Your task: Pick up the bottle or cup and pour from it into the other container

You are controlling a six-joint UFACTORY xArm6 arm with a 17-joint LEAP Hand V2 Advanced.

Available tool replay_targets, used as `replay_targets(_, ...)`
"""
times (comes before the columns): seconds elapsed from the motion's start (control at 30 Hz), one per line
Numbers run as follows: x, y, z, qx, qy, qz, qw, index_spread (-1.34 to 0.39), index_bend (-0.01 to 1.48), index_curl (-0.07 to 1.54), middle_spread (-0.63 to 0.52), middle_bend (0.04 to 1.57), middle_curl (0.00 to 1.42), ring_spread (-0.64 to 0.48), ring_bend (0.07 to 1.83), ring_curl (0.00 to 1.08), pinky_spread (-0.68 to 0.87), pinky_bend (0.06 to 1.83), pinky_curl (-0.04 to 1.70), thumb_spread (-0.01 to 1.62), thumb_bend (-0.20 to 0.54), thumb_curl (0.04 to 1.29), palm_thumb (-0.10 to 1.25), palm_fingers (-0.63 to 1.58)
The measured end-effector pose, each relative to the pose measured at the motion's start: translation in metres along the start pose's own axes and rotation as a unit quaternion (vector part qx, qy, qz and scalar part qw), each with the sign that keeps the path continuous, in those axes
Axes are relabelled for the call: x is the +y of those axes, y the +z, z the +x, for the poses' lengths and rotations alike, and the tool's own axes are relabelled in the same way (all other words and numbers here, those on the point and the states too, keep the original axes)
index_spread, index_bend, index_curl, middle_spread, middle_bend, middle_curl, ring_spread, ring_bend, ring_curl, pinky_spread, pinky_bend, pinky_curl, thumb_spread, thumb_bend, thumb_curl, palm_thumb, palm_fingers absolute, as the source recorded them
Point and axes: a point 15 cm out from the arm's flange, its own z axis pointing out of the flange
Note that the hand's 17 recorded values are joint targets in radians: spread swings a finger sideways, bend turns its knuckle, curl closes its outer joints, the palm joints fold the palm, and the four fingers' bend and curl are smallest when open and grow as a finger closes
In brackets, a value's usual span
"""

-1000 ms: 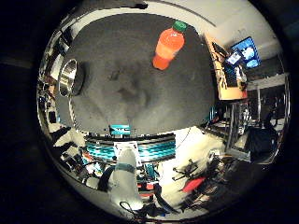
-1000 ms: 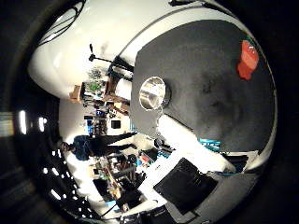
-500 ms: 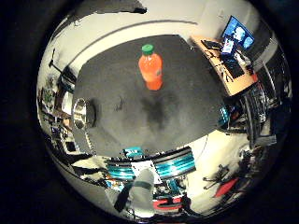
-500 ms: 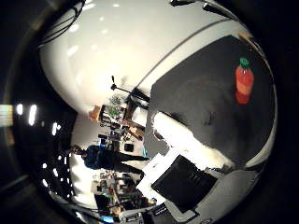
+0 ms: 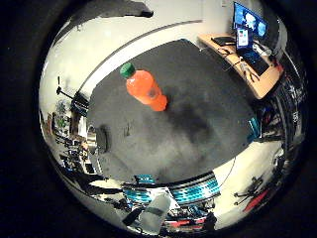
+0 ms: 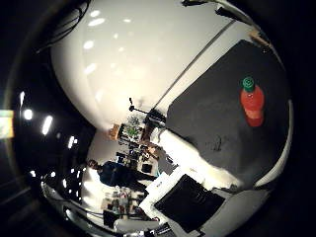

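Nothing grasped or poured yet: orange bottle (image 5: 144, 89) with green cap stands upright on the dark desk (image 5: 208, 94), metal cup (image 5: 93, 140) well apart at its 7 o'clock near the desk edge; hand's finger state cannot be told.

Bottle (image 5: 144, 89) and cup (image 5: 92, 139) apart on table (image 5: 198, 99)

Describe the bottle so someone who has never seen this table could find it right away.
Start at the big dark grey table top. The bottle stands upright on it, out in the open, well apart from the metal cup near the table's edge. It is the only bright orange thing there, with a green cap.
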Motion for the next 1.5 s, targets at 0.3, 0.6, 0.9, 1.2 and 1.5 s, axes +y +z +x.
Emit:
replay_targets(0.3,0.001,0.006,0.050,-0.027,0.021,0.011,0.999,-0.24,0.17,0.31,0.00,0.39,0.37,0.04,0.63,0.19,0.39,0.86,-0.01,1.06,-0.025,0.31,0.53,0.28)
replay_targets(0.6,0.002,0.023,0.071,-0.064,0.025,0.027,0.997,-0.22,0.16,0.29,0.03,0.39,0.37,0.05,0.64,0.19,0.38,0.89,-0.01,1.05,-0.025,0.32,0.53,0.22)
replay_targets(0.9,0.001,0.036,0.097,-0.093,0.042,0.051,0.993,-0.22,0.16,0.30,0.03,0.39,0.36,0.05,0.64,0.19,0.38,0.89,-0.01,1.05,-0.022,0.32,0.55,0.21)
replay_targets(1.2,0.006,0.061,0.125,-0.124,0.074,0.054,0.988,-0.21,0.17,0.30,0.03,0.39,0.36,0.04,0.64,0.20,0.39,0.88,-0.01,1.05,-0.022,0.33,0.58,0.21)
replay_targets(1.5,0.008,0.089,0.146,-0.143,0.090,0.035,0.985,-0.20,0.17,0.30,0.03,0.39,0.37,0.05,0.63,0.20,0.39,0.88,-0.01,1.04,-0.025,0.33,0.59,0.22)
